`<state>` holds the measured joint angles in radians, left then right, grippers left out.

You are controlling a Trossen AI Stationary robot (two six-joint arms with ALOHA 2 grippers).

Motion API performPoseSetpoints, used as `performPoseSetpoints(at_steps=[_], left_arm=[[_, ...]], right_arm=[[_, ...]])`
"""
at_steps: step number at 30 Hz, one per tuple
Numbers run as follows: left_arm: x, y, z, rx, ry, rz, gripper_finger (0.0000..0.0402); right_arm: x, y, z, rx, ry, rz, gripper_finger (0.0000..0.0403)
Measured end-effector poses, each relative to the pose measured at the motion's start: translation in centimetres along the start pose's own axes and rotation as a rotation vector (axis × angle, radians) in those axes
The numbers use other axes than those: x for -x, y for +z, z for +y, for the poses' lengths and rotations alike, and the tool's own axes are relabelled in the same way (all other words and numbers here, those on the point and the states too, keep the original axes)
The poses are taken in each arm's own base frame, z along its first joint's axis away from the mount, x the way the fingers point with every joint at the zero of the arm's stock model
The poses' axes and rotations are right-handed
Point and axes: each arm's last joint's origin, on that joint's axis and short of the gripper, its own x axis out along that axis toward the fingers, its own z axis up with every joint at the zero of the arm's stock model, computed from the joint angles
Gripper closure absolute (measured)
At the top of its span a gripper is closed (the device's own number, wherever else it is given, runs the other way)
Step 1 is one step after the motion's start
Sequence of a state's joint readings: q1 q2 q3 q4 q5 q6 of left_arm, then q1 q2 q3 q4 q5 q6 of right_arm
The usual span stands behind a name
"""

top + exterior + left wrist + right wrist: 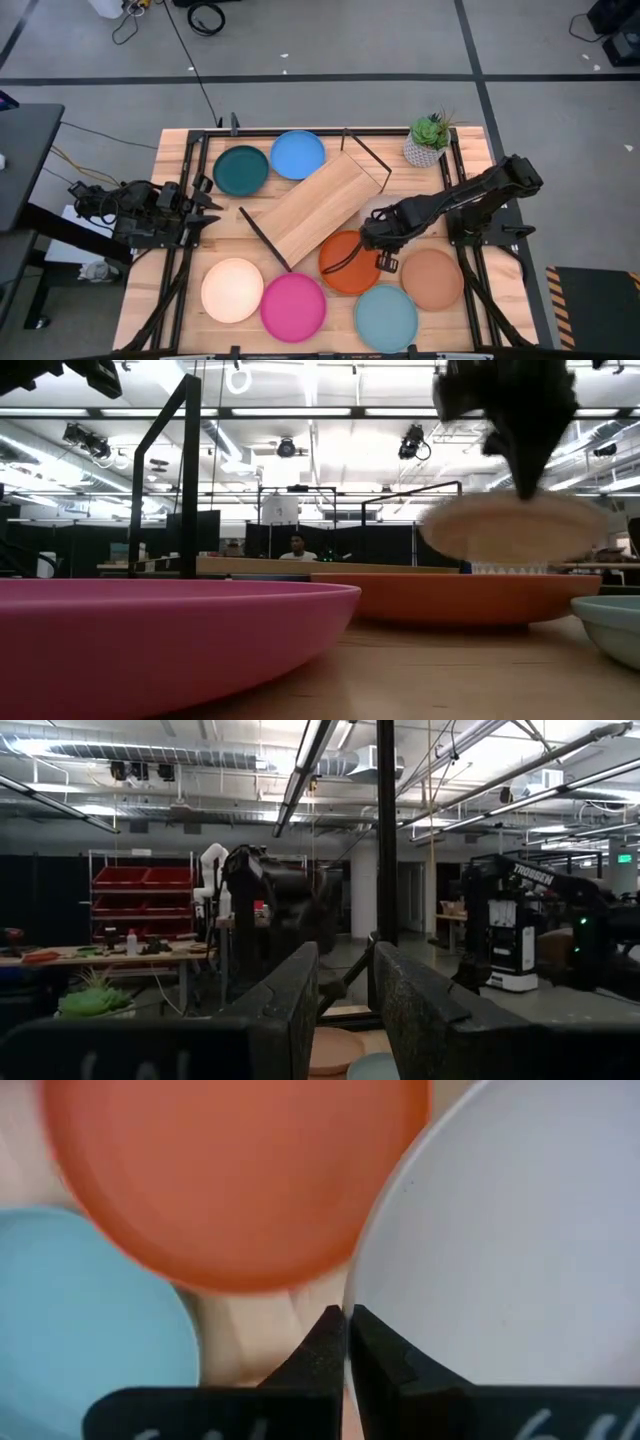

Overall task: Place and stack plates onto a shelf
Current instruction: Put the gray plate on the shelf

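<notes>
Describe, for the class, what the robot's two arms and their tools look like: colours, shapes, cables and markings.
Both arms are dark, jointed and slim. The left arm looks bulky and boxy, with black cables trailing off beside it. The right arm is a chain of rounded black links. Each tool has two dark, tapering fingers with a rough, speckled surface. The right tool carries pale lettering on its body, too cropped to read.

Round plain plates come in dark teal [241,170], blue [298,154], cream [232,290], magenta [293,306], orange [345,270], light blue [385,318] and tan-brown [432,279]; the rectangular wooden shelf board [318,206] is light.
</notes>
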<state>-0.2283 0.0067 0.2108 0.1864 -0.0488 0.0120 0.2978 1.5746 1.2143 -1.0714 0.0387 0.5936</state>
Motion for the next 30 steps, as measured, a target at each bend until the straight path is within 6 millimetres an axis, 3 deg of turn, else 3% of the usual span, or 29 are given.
performPoseSetpoints(at_steps=[3, 7, 15, 24, 30], left_arm=[[0.0, 0.0, 0.0, 0.001, 0.001, 0.0, 0.0292], [0.0, 0.0, 0.0, 0.001, 0.016, 0.004, 0.0292], [-0.2, -0.3, 0.1, 0.084, 0.046, 0.05, 0.0292], [-1.8, 2.0, 0.3, 0.082, 0.142, 0.202, 0.0292], [-2.8, 1.3, 0.3, 0.085, 0.148, 0.283, 0.0292]], right_arm=[[0.8, 0.8, 0.5, 0.096, -0.029, -0.096, 0.039], [0.3, 2.5, 0.1, 0.199, -0.029, -0.169, 0.039], [-0.7, 5.4, -2.8, 0.278, -0.064, -0.214, 0.039], [-2.1, 8.0, -6.9, 0.323, -0.12, -0.221, 0.039], [-4.4, 9.0, -9.3, 0.334, -0.153, -0.14, 0.039]])
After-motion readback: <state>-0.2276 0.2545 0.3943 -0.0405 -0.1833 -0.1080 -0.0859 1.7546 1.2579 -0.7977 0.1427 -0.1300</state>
